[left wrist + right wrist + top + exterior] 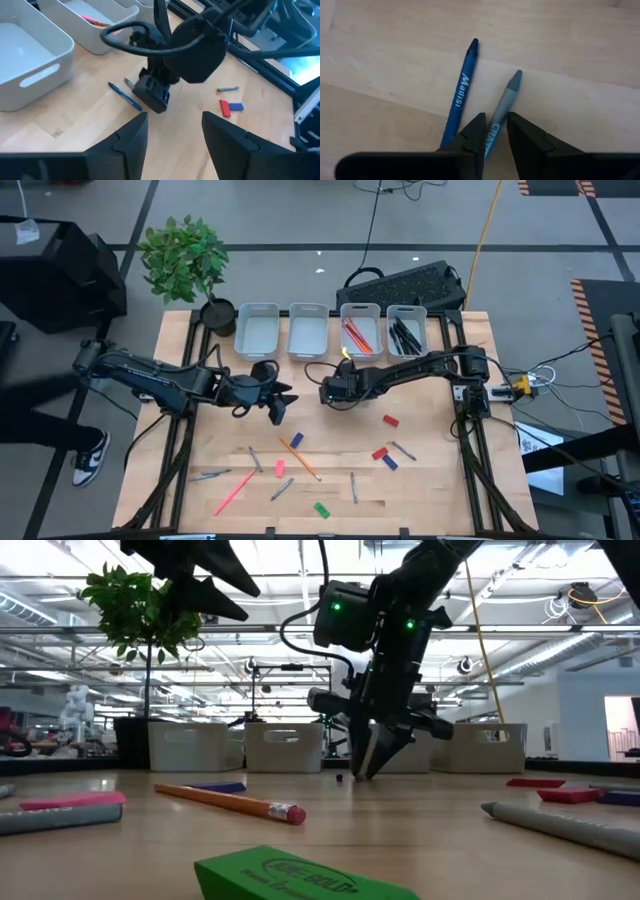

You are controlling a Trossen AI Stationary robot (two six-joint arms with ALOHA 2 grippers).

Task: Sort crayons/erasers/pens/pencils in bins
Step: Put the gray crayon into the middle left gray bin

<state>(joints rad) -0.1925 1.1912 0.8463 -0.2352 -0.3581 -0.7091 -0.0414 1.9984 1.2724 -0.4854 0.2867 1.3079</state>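
Right wrist view: right claw (494, 134) is closing on the grey crayon (506, 106); the blue pen (459, 100) just beside may snag.

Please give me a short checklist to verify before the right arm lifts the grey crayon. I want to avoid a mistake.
1. Grip centred: ok. The grey crayon sits between the fingers of the right gripper, which are still closing on it.
2. Blue pen outside the grip: ok, but very near.
3. Crayon off the table: not ok, it lies flat.
4. Left gripper clear: ok, open, empty, apart.
5. Right bin chosen: cannot tell; its red sticks may be crayons.
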